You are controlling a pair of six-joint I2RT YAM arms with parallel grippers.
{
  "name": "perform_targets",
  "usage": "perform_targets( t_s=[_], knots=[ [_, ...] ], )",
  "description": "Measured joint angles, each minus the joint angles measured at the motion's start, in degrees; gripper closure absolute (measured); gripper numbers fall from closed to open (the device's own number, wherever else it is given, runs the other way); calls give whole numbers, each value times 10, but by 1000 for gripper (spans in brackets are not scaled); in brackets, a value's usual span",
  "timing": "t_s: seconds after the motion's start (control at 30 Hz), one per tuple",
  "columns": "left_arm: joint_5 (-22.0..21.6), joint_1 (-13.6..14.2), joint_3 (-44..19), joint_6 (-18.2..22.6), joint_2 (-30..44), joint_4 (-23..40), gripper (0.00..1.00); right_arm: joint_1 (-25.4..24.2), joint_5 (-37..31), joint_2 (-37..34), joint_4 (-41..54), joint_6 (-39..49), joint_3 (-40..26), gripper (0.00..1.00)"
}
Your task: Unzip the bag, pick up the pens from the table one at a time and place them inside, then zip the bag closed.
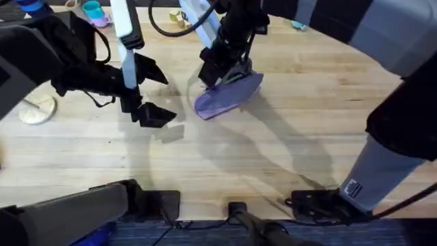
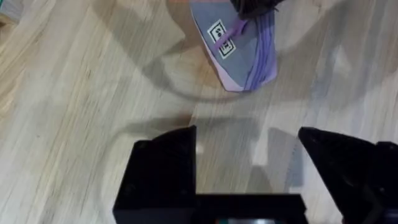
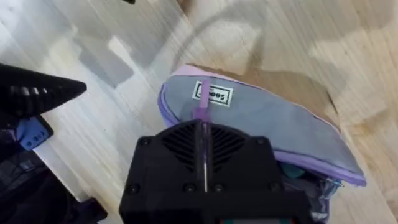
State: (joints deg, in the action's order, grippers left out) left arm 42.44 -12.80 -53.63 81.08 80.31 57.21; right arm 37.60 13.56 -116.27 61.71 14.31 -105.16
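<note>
we see the table [image 1: 293, 130], pale planks running across almost the whole overhead frame, as the largest thing here; the two arms come next, the right arm sweeping in as a big grey and dark shape from the right edge up to the upper centre, the left arm dark across the upper left

the bag [image 1: 229, 96] lies on the table just above and right of centre in the overhead frame, a lilac pouch lying slantwise, its lower end toward the centre, its upper end under the right gripper [image 1: 225, 68]. in the right wrist frame the bag [image 3: 273, 124] fills the middle, grey-lilac with a purple edge and a small white label near one end, and a thin purple zip pull runs from that label into the dark finger block at the bottom centre; the right gripper is pressed together, pinching that pull

the left gripper [image 1: 153, 92] hangs over bare wood in the left centre of the overhead frame, apart from the bag. in the left wrist frame the left gripper [image 2: 249, 162] has its two black fingers [image 2: 165, 165] spread wide along the bottom edge with nothing between them, and the bag [image 2: 239, 46] sits at the top centre, its pointed end toward the fingers
</note>
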Motion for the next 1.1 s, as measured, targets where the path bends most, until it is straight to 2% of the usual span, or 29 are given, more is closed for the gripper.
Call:
perform_targets(
  t_s=[0.33,0.73,1.1],
  knots=[
    [0,0,0,0,0,0,8,0,0,0,0,0,-3,971],
    [0,0,0,0,0,0,8,0,0,2,0,0,-50,971],
    [0,0,0,0,0,3,8,0,2,40,-2,1,-58,971]
  ],
)
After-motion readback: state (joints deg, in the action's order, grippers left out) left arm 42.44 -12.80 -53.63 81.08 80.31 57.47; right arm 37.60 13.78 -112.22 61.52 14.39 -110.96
